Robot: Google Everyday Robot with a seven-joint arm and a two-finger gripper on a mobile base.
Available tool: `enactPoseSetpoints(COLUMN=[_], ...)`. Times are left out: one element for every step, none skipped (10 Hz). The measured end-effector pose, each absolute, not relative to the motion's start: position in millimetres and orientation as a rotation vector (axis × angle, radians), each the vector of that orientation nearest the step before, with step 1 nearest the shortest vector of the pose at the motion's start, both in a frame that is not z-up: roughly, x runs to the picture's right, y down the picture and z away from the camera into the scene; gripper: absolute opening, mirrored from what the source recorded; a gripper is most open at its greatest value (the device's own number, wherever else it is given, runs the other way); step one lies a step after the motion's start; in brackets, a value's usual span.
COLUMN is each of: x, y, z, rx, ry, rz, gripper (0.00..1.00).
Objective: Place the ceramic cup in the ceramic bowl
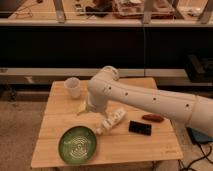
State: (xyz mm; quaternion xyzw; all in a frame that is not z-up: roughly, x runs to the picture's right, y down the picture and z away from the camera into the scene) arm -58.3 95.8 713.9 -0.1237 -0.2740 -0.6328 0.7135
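Note:
The ceramic cup [72, 87], small, white and upright, stands at the back left of the wooden table [150, 145]. The ceramic bowl [77, 144], a wide shallow green dish with pale rings, lies at the front left and holds nothing. My white arm [135, 97] reaches in from the right and bends down over the table's middle. My gripper [83, 108] hangs between the cup and the bowl, just right of and below the cup and apart from it. It is mostly hidden behind the arm's wrist.
A white bottle lies slanted at the table's middle, right of the bowl. A black flat object [140, 128] and a reddish-brown object [152, 118] lie to its right. Dark shelving stands behind the table.

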Motion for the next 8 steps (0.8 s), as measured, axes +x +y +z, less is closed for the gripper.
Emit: enactPoseSetpoints(x=[-55.2,-55.2,-58.9,-66.7,-72.9,-80.2,-91.1,-100.2], y=[64.1,39.8,18.9,-1.7,-10.2,-15.4,-15.6,-15.0], z=[732.6,746.3,758.6,773.2,782.0,793.4,808.3,822.6], rx=[-0.223,-0.176,-0.124,-0.062,-0.030,-0.007,0.000,-0.003], ry=[-0.539,-0.491,-0.458,-0.438,-0.438,-0.441,-0.452,-0.461], rz=[-1.400,-1.387,-1.367,-1.331,-1.304,-1.276,-1.257,-1.248], gripper=[0.80,0.80,0.80,0.80,0.80,0.80,0.80,0.80])
